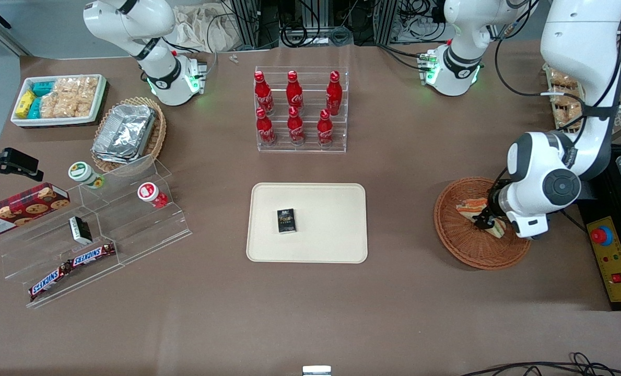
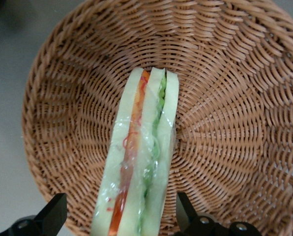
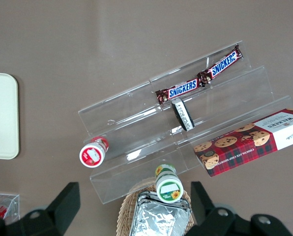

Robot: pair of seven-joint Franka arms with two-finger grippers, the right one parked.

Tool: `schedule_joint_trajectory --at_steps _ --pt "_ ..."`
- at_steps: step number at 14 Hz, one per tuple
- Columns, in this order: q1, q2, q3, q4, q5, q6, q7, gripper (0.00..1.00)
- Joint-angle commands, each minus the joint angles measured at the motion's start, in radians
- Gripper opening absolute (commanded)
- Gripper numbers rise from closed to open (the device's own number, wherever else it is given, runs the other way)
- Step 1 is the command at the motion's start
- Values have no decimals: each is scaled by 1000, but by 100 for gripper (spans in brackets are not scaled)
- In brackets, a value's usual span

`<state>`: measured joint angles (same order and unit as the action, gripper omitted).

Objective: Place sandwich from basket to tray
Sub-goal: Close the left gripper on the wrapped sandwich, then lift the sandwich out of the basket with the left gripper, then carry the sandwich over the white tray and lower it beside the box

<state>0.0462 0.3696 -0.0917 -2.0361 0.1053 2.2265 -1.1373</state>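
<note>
**One sandwich, gripper straddling it in basket**

One sandwich (image 2: 139, 162) lies in the basket (image 2: 225, 123), toward the working arm's end of the table. Gripper (image 2: 121, 216) is low over it, fingers (image 2: 53, 214) spread, one each side of the wedge; contact probably none, hard to tell. One tray (image 1: 336, 245) holds one small dark box (image 1: 286, 220). Six red bottles (image 1: 295, 107) stand in a clear rack.
</note>
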Motion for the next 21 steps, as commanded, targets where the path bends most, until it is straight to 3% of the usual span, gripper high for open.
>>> schedule_joint_trajectory --at_steps 1,2,4,7,10,12,15,17,19,21 --pt "4 26 -3 3 27 38 -39 98" --pt "4 31 -3 11 25 38 -56 75" --pt "4 16 -3 8 34 36 -81 0" --pt "3 -20 -6 33 43 -14 -70 0" --pt "-17 -40 -35 185 27 -268 34 0" --pt "-16 -31 -116 345 20 -472 56 0" --pt "-20 -14 -293 448 22 -528 59 0" --pt "-47 49 -403 473 60 -525 59 0" --pt "-144 153 -433 522 147 -515 60 0" --pt "-228 288 -433 640 174 -510 59 0"
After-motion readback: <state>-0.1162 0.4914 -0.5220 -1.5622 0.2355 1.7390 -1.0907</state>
